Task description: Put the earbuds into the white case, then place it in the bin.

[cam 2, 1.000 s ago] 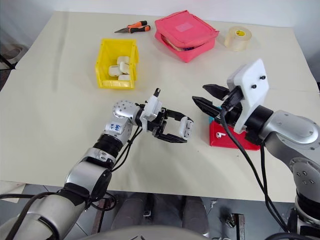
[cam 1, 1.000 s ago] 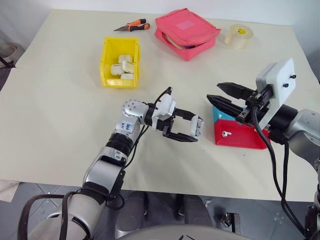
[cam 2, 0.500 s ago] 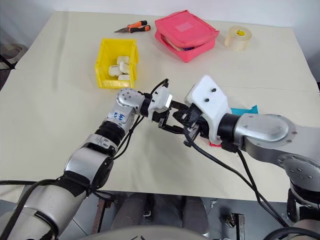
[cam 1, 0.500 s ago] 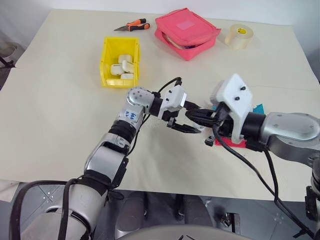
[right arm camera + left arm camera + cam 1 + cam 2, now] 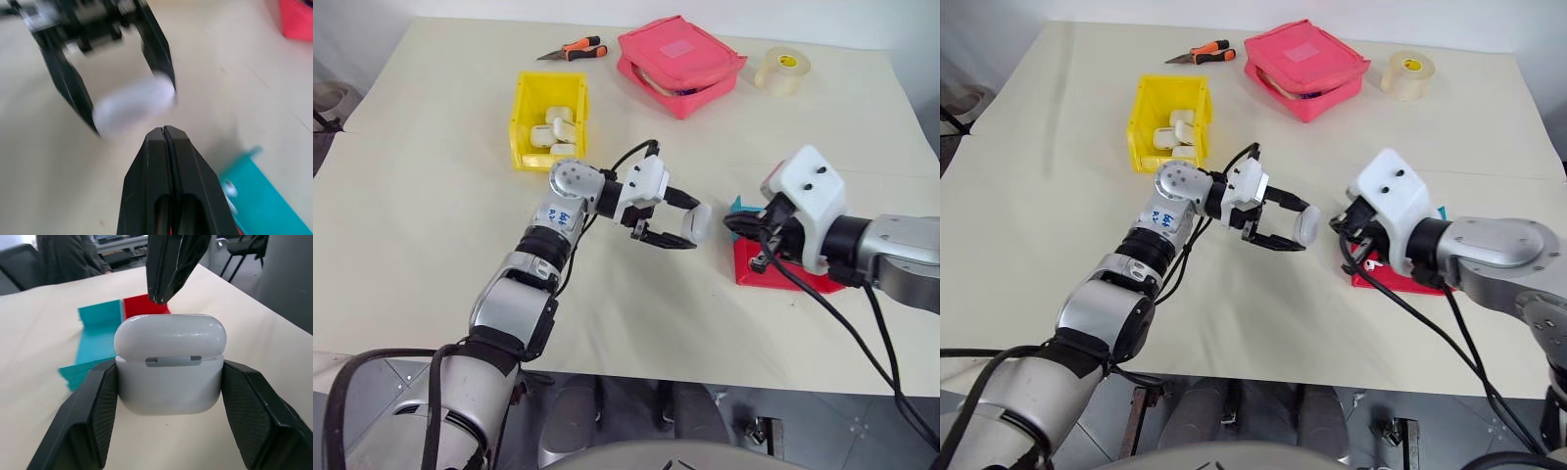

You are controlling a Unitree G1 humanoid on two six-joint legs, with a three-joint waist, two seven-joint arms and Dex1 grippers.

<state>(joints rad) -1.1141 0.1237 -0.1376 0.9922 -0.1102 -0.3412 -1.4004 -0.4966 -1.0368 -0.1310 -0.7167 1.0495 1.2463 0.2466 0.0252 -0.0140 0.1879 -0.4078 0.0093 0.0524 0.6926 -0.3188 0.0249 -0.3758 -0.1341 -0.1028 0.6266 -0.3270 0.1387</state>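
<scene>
Yellow plastic marks the bin (image 5: 549, 121), the landmark here: it sits toward the far left of the tabletop (image 5: 431, 245) and already holds several white cases. Nearer the robot and to the right of the bin, the left gripper (image 5: 677, 227) holds the white case (image 5: 699, 221) above the tabletop, its fingers (image 5: 85, 418) clamped on the case's two sides. In the left wrist view the lid is down and the hinge faces the camera, so the case looks closed. Holding it level in the air probably keeps it presented toward the other arm.

Farther right of the bin, the right gripper (image 5: 1340, 224) points at the case with a gap between them, its fingers (image 5: 168, 171) pressed together on nothing; this reads as a poke or a push on the lid rather than a pick. Beneath it lies the red and blue tray (image 5: 783, 274), where one earbud (image 5: 759, 262) rests on the red part, so I judge the loading unfinished.

Behind the bin, an orange-handled tool (image 5: 572, 50) lies near the far edge; right of the bin are the pink zip pouch (image 5: 679, 63) and a roll of clear tape (image 5: 781, 70).

The tabletop is pale cream and matte. In the left wrist view a seated person (image 5: 73, 257) and a dark chair (image 5: 244, 247) appear beyond it.
</scene>
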